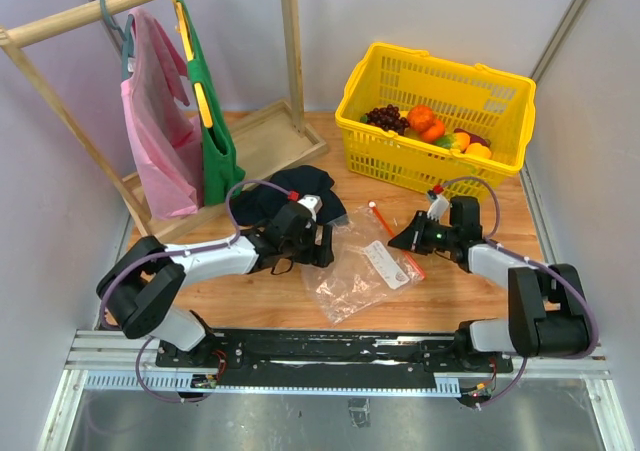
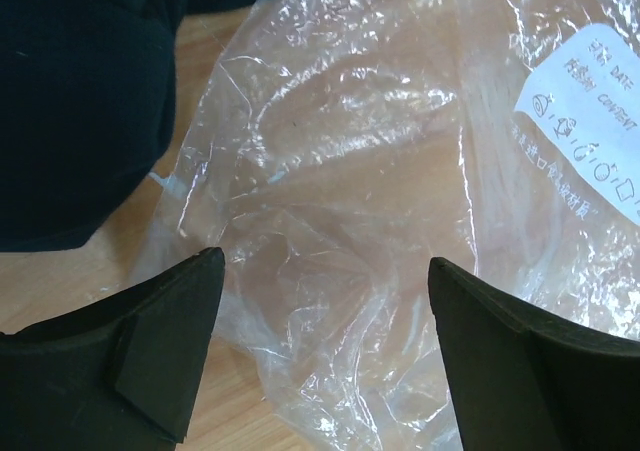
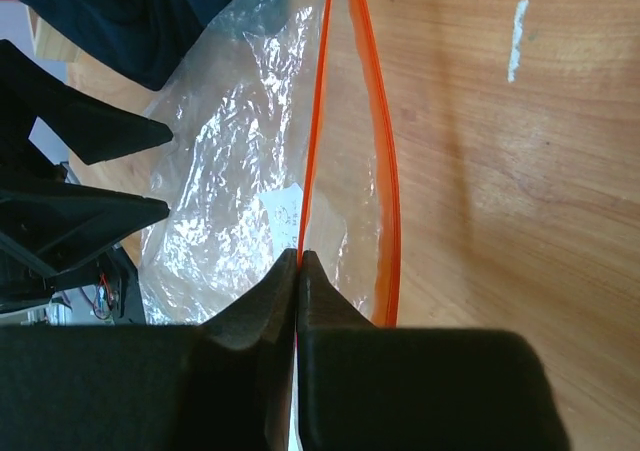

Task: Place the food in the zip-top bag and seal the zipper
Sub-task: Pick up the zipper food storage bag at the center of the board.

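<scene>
1. We see a pale wooden tabletop [image 1: 250, 291] closed in by plain grey walls [image 1: 40, 221]. A black rail [image 1: 330, 349] along its near edge carries both arm bases.
2. At the far left corner stands a wooden rack [image 1: 290, 41]. A pink garment [image 1: 155, 131] and a green garment [image 1: 215, 151] hang from it.
3. At the far right corner sits a yellow basket [image 1: 400, 166]. The food [image 1: 428, 121] is piled inside it in orange, yellow and dark purple pieces.
4. A dark cloth [image 1: 285, 193] lies crumpled left of centre, just behind the left arm's wrist.
5. The clear zip-top bag [image 1: 355, 271] lies crinkled in the middle of the tabletop, between the two grippers, with its white label [image 1: 388, 266] facing up.
6. The left gripper [image 2: 325, 271] has its jaws spread wide over the bag's left part, beside the cloth. We cannot tell whether they touch the plastic.
7. The right gripper [image 3: 300, 261] has its jaws pressed together, pinching one strip of the orange-red zipper [image 3: 385, 171]. The other strip bows away, so the mouth gapes.
</scene>
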You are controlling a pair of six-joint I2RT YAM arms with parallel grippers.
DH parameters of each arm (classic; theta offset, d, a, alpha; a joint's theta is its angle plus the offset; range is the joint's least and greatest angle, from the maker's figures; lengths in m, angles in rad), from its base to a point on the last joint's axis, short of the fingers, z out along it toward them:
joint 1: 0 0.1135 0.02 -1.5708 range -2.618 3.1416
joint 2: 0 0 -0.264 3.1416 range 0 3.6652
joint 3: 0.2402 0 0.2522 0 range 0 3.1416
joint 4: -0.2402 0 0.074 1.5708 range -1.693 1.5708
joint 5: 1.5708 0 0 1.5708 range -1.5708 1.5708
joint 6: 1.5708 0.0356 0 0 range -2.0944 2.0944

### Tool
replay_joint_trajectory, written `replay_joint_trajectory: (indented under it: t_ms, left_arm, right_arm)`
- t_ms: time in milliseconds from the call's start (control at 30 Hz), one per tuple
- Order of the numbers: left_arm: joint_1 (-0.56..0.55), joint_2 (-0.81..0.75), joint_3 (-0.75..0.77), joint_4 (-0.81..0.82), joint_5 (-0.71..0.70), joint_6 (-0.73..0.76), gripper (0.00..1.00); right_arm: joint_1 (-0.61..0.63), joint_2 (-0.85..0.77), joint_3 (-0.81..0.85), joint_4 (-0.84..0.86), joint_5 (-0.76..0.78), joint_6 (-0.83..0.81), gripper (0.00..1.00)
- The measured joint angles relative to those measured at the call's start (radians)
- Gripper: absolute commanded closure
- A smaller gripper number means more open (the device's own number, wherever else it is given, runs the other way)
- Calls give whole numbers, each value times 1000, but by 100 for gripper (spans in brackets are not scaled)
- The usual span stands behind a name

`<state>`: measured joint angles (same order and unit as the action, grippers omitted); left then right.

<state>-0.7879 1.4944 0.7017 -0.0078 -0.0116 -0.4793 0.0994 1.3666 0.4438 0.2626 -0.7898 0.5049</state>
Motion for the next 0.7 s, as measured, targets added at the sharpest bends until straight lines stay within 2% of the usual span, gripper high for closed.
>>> replay_joint_trajectory:
  t_ms: [267,367,567,700]
  left_arm:
    - [0,-121,19,-65,-116,-40,9]
    - [0,-160,60,-122,-181,-64,1]
    - [0,-196,216,-285,-256,-88,1]
    - [0,-196,315,-383,-287,-106,3]
  right_arm:
    - [46,-211,54,-152,84,-25,99]
    - [78,-286,120,-235,136,-47,99]
    - [129,-396,266,-397,276,-98,99]
    - [211,-415,370,-497,379,-147,99]
